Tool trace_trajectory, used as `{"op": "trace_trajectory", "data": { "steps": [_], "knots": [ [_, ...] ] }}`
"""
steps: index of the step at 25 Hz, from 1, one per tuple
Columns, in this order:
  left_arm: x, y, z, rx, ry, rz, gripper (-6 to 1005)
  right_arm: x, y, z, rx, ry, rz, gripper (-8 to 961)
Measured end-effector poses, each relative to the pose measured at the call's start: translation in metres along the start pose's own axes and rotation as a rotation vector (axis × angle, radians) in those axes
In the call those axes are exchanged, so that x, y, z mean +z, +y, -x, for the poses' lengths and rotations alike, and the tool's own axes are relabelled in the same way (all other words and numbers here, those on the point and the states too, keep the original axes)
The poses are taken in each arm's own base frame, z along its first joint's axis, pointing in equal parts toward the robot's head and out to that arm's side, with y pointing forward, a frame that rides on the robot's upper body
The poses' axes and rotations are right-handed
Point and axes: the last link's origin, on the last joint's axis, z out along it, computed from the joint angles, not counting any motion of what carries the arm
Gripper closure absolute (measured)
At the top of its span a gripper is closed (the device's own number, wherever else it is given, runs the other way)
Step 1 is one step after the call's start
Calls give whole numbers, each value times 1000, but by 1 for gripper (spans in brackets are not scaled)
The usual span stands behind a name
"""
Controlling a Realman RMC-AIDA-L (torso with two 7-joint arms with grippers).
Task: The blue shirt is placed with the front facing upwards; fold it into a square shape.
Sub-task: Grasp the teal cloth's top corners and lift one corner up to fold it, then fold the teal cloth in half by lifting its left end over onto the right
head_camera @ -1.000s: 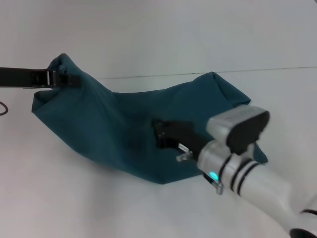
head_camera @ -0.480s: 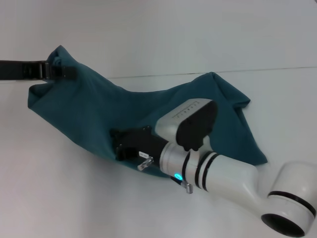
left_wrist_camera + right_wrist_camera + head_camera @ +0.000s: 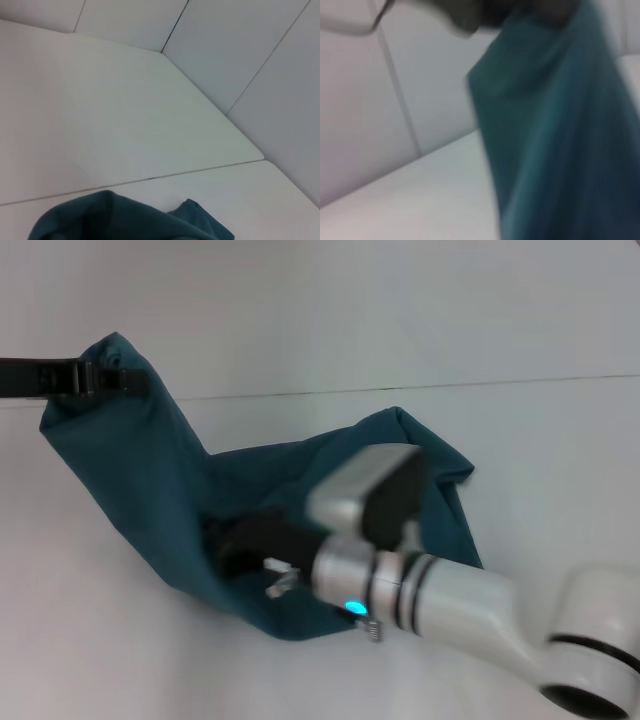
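1. At the far left of your head view, the left tool (image 3: 128, 381), a slim black arm tip reaching in level from the edge, is closed tight on a bunched corner of the large dark teal-blue cotton shirt (image 3: 150, 490) and holds that corner up off the counter
2. From that raised corner the cloth hangs down in a broad plain teal sheet with no print showing, and slopes towards the middle, where its lower edge rests on the smooth white counter (image 3: 100, 640)
3. Your left wrist view looks along the counter (image 3: 125, 125) to the pale panelled wall (image 3: 240, 45); only a rounded fold of the shirt (image 3: 120, 220) shows at the edge of that picture, and none of the left tool's own fingers
4. Near the middle of the head view, the right tool (image 3: 235, 540), black and partly blurred, sits low against the shirt's lower part, in front of the cloth; you cannot tell how far it is open, nor whether it has hold of the fabric
5. Behind it come the white wrist with black rings and a small lit teal lamp (image 3: 350, 607), crossing over the right part of the shirt
6. To the right the rest of the shirt lies crumpled on the counter, a fold peaking near the seam line
7. Your right wrist view shows the teal cloth (image 3: 560, 140) hanging close before the lens, blurred, with counter (image 3: 410, 205) beside it
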Motion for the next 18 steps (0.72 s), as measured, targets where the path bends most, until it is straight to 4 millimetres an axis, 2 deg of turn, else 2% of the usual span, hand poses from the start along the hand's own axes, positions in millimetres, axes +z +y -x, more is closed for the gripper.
{"op": "trace_trajectory", "data": {
  "steps": [4, 7, 11, 18],
  "knots": [
    [-1, 3, 0, 7, -2, 5, 929, -29, -24, -8, 91, -137, -106, 927],
    [0, 5, 0, 9, 2, 12, 929, -37, -38, -10, 110, -154, -172, 927],
    [0, 10, 0, 11, 8, 40, 926, -26, -38, -7, 97, -107, -178, 926],
    [-3, 16, -1, 31, 17, 51, 916, 1, -18, 5, 32, -7, -114, 926]
  ]
}}
